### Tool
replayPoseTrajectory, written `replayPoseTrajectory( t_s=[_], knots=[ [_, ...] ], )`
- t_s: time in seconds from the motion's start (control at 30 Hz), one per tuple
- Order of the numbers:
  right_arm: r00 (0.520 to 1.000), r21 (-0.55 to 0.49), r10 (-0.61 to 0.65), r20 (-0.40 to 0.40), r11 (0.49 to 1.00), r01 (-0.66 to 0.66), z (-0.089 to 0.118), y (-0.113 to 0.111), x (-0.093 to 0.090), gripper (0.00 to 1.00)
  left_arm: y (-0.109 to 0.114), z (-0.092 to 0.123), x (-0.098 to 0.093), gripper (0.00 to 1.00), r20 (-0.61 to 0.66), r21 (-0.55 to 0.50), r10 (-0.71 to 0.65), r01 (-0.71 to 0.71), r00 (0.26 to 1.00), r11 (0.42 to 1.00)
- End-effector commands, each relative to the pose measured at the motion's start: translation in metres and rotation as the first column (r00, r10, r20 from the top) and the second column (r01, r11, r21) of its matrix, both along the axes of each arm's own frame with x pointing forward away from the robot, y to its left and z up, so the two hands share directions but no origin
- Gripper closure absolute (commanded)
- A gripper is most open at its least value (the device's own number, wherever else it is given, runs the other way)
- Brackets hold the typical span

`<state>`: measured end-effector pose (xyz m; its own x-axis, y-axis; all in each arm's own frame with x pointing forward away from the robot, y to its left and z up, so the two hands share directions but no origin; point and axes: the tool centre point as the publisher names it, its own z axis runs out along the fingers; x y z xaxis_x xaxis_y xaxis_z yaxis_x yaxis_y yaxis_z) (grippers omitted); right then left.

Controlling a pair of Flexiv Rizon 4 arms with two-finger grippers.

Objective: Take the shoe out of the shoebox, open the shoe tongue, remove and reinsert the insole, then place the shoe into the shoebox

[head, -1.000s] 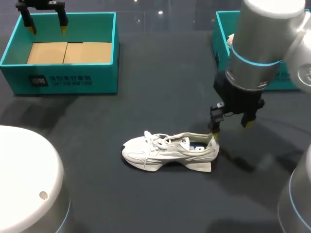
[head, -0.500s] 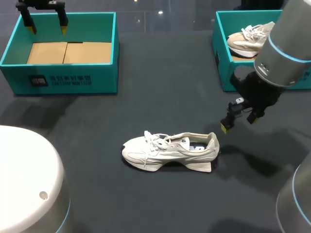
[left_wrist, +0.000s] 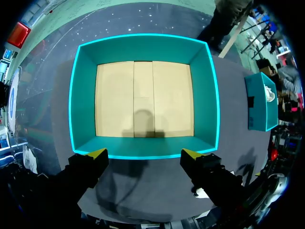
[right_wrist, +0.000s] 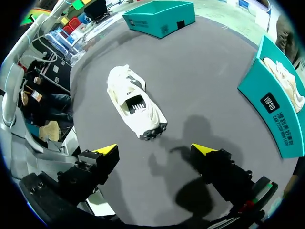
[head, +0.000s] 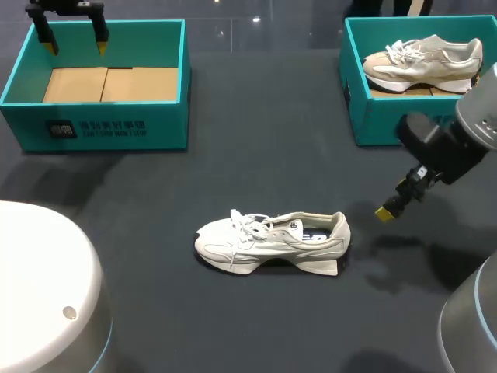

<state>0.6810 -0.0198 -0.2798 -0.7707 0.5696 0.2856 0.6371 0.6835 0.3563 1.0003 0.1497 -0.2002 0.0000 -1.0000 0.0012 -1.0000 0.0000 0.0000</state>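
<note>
A white shoe [head: 272,242] lies on its sole in the middle of the dark table, toe to the left; the right wrist view shows this shoe [right_wrist: 136,107] ahead of the fingers, its opening upward. My right gripper [head: 394,205] hangs open to the right of the heel, clear of it, and its yellow tips [right_wrist: 156,150] have nothing between them. The left teal shoebox [head: 101,128] at the back left holds only its cardboard floor. Above its far wall my left gripper [head: 75,47] is open and empty [left_wrist: 144,153], looking down into the box [left_wrist: 143,47].
A second teal shoebox [head: 380,116] at the back right holds a beige shoe [head: 423,62]; this second box [right_wrist: 259,90] is beside my right gripper. A white rounded robot part [head: 39,295] fills the near left corner.
My right arm has pulled away from the shoe's heel to the right, uncovering the right box and its shoe. The shoe and my left arm have not moved.
</note>
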Motion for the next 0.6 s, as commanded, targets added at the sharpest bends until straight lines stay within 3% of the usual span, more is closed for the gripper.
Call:
replayPoseTrajectory(
  t_s=[0.03, 0.33, 0.47, 0.6],
  knots=[
    [0.997, 0.128, -0.037, 0.067, 0.991, 0.028, -0.004, -0.006, -0.004, 0.0, 0.0, 0.0, 0.0, 0.0, 0.0, 0.001, 0.0, 0.0, 1.0, 1.0],
    [0.997, 0.128, -0.037, 0.067, 0.991, 0.028, -0.004, -0.006, -0.004, 0.0, 0.0, 0.0, 0.0, 0.0, 0.0, 0.001, 0.0, 0.0, 1.0, 1.0],
    [0.974, 0.21, 0.054, 0.218, 0.972, -0.101, -0.02, -0.01, -0.009, 0.0, 0.0, 0.0, 0.0, 0.0, 0.0, 0.001, 0.0, 0.0, 1.0, 1.0],
    [0.952, 0.264, 0.086, 0.295, 0.95, -0.168, -0.03, -0.012, -0.011, 0.0, 0.0, 0.0, 0.0, 0.0, 0.0, 0.001, 0.0, 0.0, 1.0, 1.0]
  ],
)
